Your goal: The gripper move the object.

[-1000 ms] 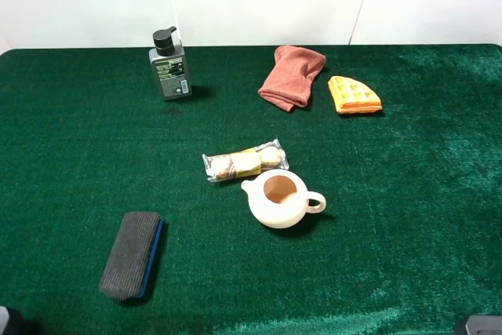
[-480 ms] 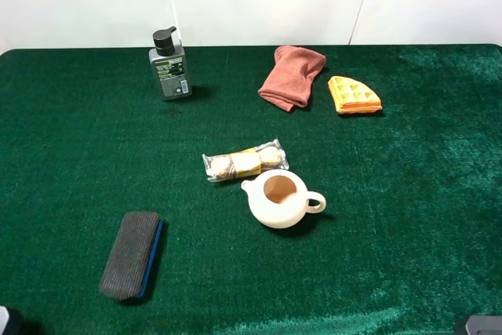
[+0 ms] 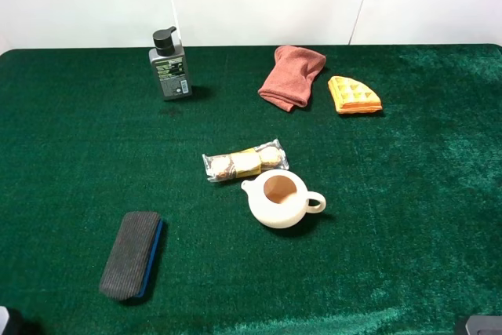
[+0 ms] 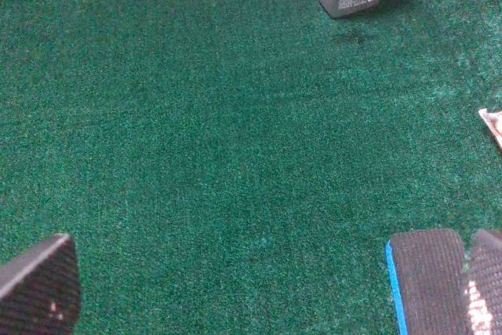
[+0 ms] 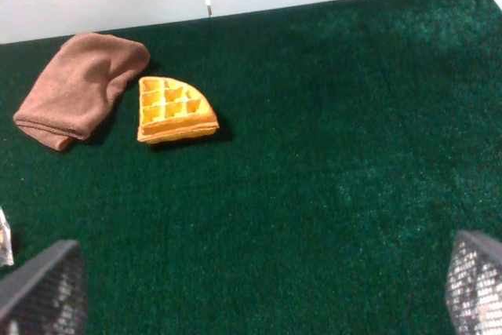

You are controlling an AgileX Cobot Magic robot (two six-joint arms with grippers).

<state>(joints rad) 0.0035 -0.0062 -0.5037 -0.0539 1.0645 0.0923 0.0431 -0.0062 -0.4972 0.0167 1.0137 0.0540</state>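
Observation:
The cream-white lidless teapot (image 3: 278, 199) stands upright on the green cloth near the middle, spout to the left, loop handle to the right. It is in neither wrist view. My left gripper (image 4: 263, 288) is open and empty, high over the cloth at the front left, its right finger beside the grey eraser (image 4: 427, 280) in its wrist view. My right gripper (image 5: 259, 284) is open and empty at the front right, far from the teapot. In the high view only slivers of the arms show at the bottom corners.
A clear-wrapped snack packet (image 3: 245, 162) lies just behind the teapot. A grey eraser with a blue edge (image 3: 131, 254) lies front left. A grey pump bottle (image 3: 169, 65), a folded pink cloth (image 3: 292, 75) and a waffle piece (image 3: 354, 95) stand at the back.

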